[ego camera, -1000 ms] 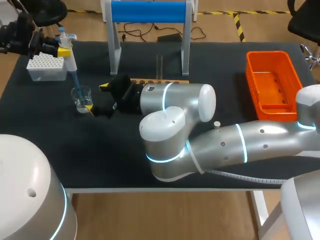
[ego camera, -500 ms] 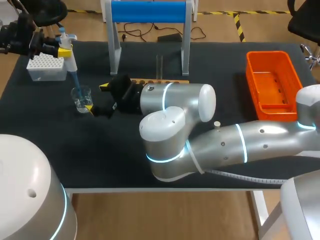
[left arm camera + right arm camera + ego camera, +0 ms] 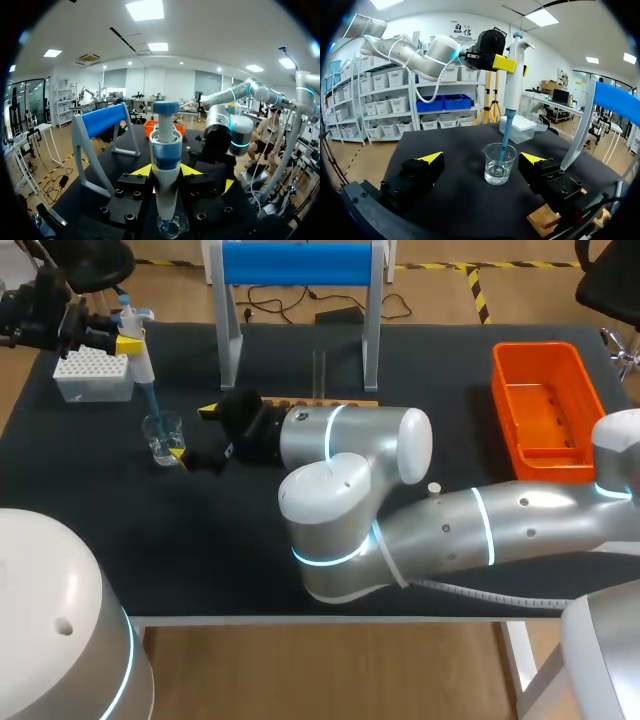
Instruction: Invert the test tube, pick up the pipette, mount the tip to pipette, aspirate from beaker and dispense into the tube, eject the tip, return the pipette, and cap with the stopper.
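Observation:
The white and blue pipette (image 3: 138, 360) hangs upright with my left gripper (image 3: 118, 340) shut on its body, and its blue tip dips into the clear glass beaker (image 3: 161, 437). In the left wrist view the pipette (image 3: 165, 165) stands between the yellow tips, with the beaker (image 3: 173, 226) below it. My right gripper (image 3: 193, 434) is open, both fingers still short of the beaker. From the right wrist view the beaker (image 3: 499, 163) sits just ahead of the fingers of my right gripper (image 3: 482, 159), under the pipette (image 3: 511, 95). The test tube (image 3: 319, 370) stands in the wooden rack (image 3: 345, 403).
A white tip box (image 3: 92, 375) lies at the back left, close to the left gripper. The blue-topped stand (image 3: 298, 265) rises behind the rack. An orange bin (image 3: 545, 410) sits at the right. A small white stopper (image 3: 434, 487) rests by my right arm.

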